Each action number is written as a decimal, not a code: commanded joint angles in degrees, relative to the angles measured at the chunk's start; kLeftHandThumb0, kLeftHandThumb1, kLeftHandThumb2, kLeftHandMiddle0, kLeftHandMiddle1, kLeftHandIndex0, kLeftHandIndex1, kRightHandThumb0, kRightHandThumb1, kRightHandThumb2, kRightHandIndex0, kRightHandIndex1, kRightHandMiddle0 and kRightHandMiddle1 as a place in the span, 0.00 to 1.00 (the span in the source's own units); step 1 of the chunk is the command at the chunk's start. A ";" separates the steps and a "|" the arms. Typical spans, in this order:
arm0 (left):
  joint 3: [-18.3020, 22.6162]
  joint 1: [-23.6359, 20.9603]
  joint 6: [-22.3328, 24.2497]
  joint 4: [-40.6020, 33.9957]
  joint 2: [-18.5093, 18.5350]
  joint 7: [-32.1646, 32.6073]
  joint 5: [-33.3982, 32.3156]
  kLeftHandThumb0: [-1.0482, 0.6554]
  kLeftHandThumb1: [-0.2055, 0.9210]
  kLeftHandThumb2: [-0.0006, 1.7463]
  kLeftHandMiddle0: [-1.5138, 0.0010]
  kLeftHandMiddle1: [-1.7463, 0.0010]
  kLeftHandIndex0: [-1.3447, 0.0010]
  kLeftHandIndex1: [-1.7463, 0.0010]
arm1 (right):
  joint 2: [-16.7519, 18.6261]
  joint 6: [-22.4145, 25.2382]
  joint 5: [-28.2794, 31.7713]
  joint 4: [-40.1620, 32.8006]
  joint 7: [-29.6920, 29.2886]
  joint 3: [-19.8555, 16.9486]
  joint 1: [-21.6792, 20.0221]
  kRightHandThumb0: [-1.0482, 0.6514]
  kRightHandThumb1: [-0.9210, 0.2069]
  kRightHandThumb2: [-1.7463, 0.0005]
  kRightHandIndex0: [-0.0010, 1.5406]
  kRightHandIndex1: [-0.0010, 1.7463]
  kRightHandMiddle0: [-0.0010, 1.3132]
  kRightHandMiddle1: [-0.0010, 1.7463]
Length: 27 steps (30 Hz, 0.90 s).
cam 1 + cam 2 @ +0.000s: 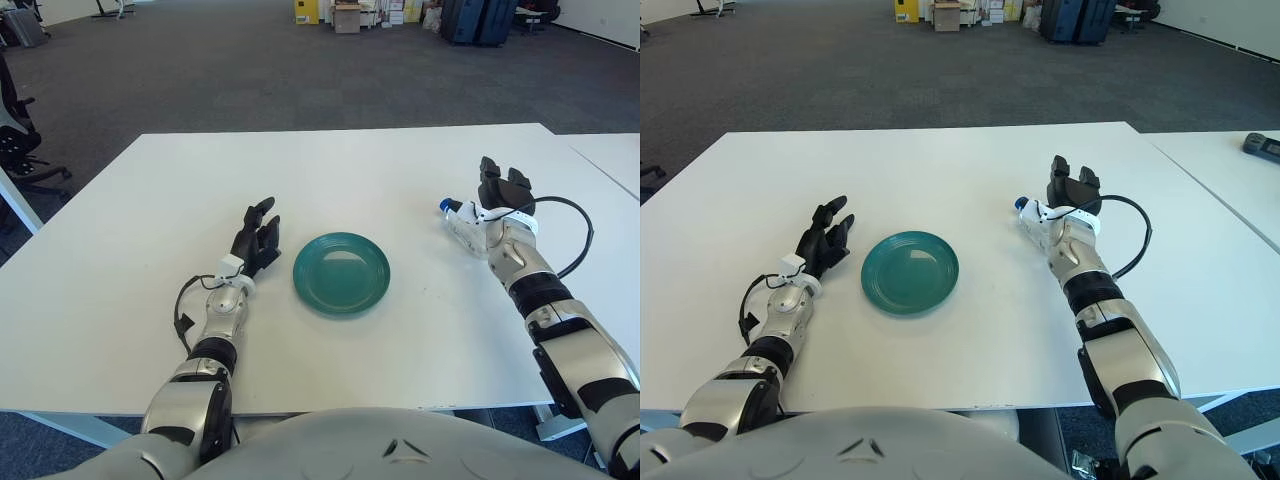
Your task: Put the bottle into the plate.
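A teal plate (341,272) lies flat near the middle of the white table (340,170). A small clear bottle (462,226) with a blue cap (447,207) lies on its side right of the plate, cap pointing far-left. My right hand (503,187) is just right of the bottle, close against its body, with its fingers extended away from me and not closed around it. My left hand (257,238) shows just left of the plate, fingers relaxed and holding nothing.
A second white table (1230,180) adjoins on the right with a dark device (1262,144) on it. A black cable (577,232) loops off my right wrist. An office chair (18,140) stands far left. Boxes and cases line the far wall.
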 commanded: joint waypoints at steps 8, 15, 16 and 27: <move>0.18 1.28 -1.46 -0.20 -0.27 -0.50 -0.42 0.20 1.00 0.44 0.70 0.99 1.00 0.58 | 1.27 -0.85 1.46 4.33 0.42 0.50 -1.54 0.00 0.00 0.63 0.00 0.00 0.00 0.00; 0.30 1.59 -1.73 -0.67 -0.18 -0.64 -0.62 0.21 1.00 0.45 0.70 0.99 1.00 0.58 | 2.17 -2.47 2.38 7.34 -0.34 0.17 -1.83 0.00 0.00 0.63 0.00 0.00 0.00 0.00; 0.35 1.67 -1.69 -0.84 -0.21 -0.70 -0.73 0.21 1.00 0.45 0.70 0.99 1.00 0.58 | 2.38 -2.78 2.62 7.88 -0.51 0.06 -1.84 0.00 0.00 0.64 0.00 0.00 0.00 0.00; 0.60 2.13 -1.78 -1.82 -0.33 -1.13 -1.51 0.21 1.00 0.45 0.69 0.99 1.00 0.57 | 3.38 -5.27 4.41 11.85 -1.84 0.06 -2.51 0.00 0.00 0.65 0.00 0.00 0.00 0.00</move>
